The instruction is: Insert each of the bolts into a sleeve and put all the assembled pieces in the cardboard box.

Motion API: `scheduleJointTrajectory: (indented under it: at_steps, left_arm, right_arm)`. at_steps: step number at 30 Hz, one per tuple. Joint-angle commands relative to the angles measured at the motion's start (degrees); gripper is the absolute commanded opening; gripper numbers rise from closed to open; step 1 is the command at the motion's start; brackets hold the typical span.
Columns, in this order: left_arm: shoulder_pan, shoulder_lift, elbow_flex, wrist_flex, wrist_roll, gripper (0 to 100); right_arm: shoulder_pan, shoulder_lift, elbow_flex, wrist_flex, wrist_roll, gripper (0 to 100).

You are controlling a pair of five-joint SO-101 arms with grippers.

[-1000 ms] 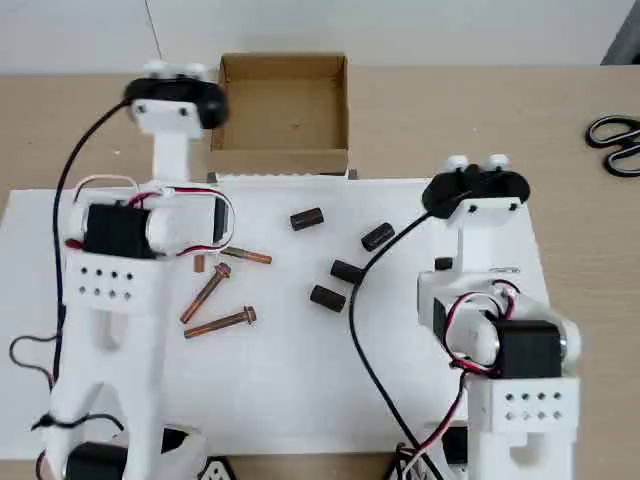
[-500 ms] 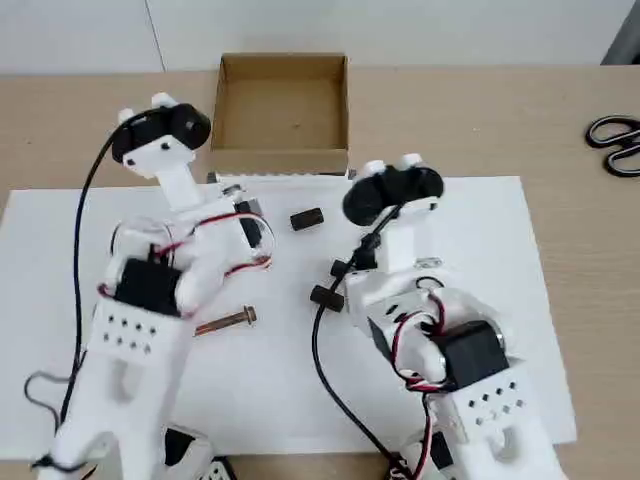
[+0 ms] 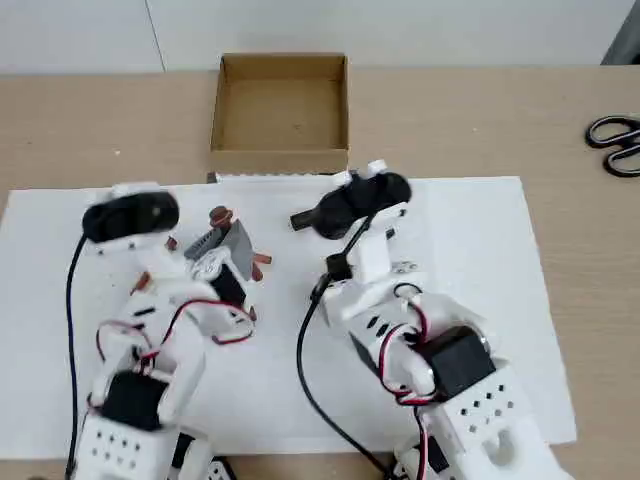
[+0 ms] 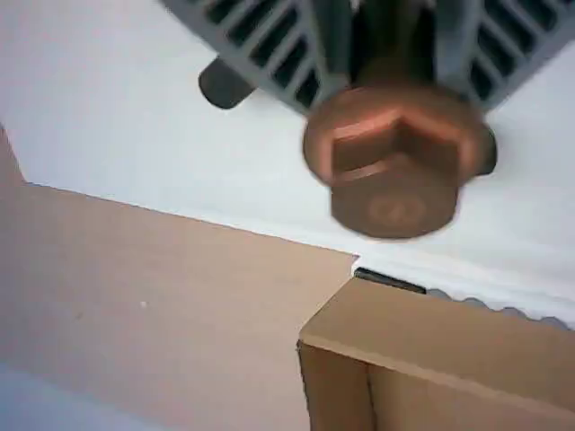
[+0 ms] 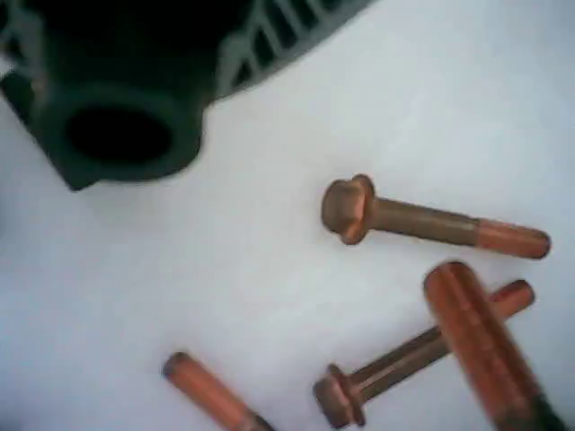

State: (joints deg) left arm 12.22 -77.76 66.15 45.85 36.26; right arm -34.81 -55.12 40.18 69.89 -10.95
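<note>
My left gripper point(image 3: 224, 240) is shut on a copper bolt point(image 4: 395, 166), whose hex head point(image 3: 220, 215) points toward the cardboard box point(image 3: 282, 105). The grey fingers point(image 4: 260, 40) grip its shank. My right gripper point(image 5: 126, 63) is shut on a black sleeve point(image 5: 117, 135), whose open bore faces the camera. It sits just right of the left gripper, under the right arm point(image 3: 365, 260). Three more bolts point(image 5: 431, 223) point(image 5: 418, 364) point(image 5: 211, 395) lie loose on the white sheet point(image 3: 500, 260). Another black sleeve point(image 3: 303, 218) lies near the sheet's far edge.
The open cardboard box point(image 4: 431, 359) stands just beyond the white sheet's far edge. Scissors point(image 3: 615, 140) lie on the wooden table at the far right. Both arm bases point(image 3: 470, 400) take up the near part of the sheet.
Both arms have swung from upright poses toward the middle of the sheet. The left gripper has taken up a bolt, and the right has taken up a sleeve.
</note>
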Motion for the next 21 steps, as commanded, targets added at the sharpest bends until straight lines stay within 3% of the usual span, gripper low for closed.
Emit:
scheduleJointTrajectory:
  at_steps: [1,6,13,21]
  left_arm:
    - [0.1,-7.1,1.9,-1.9,-0.4,1]
    - [0.4,-13.2,6.3,-1.9,-0.4,1]
    - [0.4,-17.1,9.7,-1.9,-0.4,1]
    - [0.5,-17.3,10.2,-2.0,-0.3,1]
  right_arm:
    - [-1.2,-1.3,-0.4,-1.5,-0.3,0.4]
    - [-0.9,-2.6,-0.4,-1.5,-0.3,0.4]
    - [-0.8,-17.7,9.2,-2.2,3.0,0.4]
    - [-1.1,-33.5,28.3,-16.0,11.0,0.4]
